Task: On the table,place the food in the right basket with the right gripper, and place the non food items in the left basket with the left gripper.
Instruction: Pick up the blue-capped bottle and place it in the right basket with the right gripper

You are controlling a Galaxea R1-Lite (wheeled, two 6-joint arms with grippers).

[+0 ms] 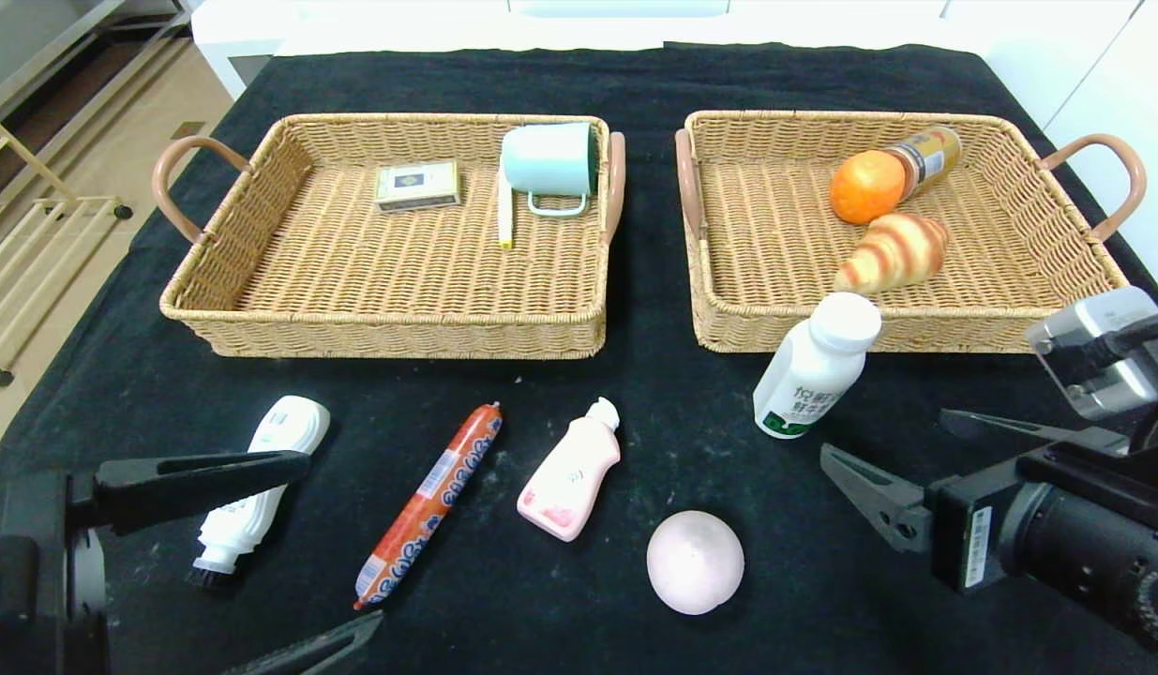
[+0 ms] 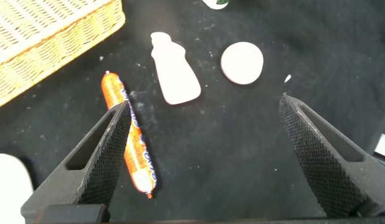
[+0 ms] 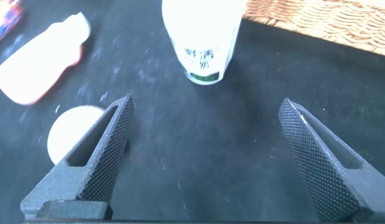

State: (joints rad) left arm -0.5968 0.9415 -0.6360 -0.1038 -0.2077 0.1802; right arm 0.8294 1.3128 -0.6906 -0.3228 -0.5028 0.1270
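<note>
On the black cloth lie a white brush bottle (image 1: 260, 487), an orange sausage (image 1: 428, 503), a pink bottle (image 1: 571, 473) and a pale pink ball (image 1: 695, 562). A white milk bottle (image 1: 816, 367) stands upright before the right basket (image 1: 916, 328). My left gripper (image 1: 343, 538) hovers open at the front left, one finger over the sausage (image 2: 127, 146), nothing between its fingers. My right gripper (image 1: 882, 433) is open and empty at the front right, facing the milk bottle (image 3: 202, 37), with the ball (image 3: 71, 130) beside one finger.
The left basket (image 1: 382, 319) holds a card box (image 1: 417, 185), a mint mug (image 1: 550, 164) and a thin stick (image 1: 505, 217). An orange (image 1: 865, 187), a jar (image 1: 930, 155) and a croissant (image 1: 893, 251) lie in the right basket. Table edges run left and right.
</note>
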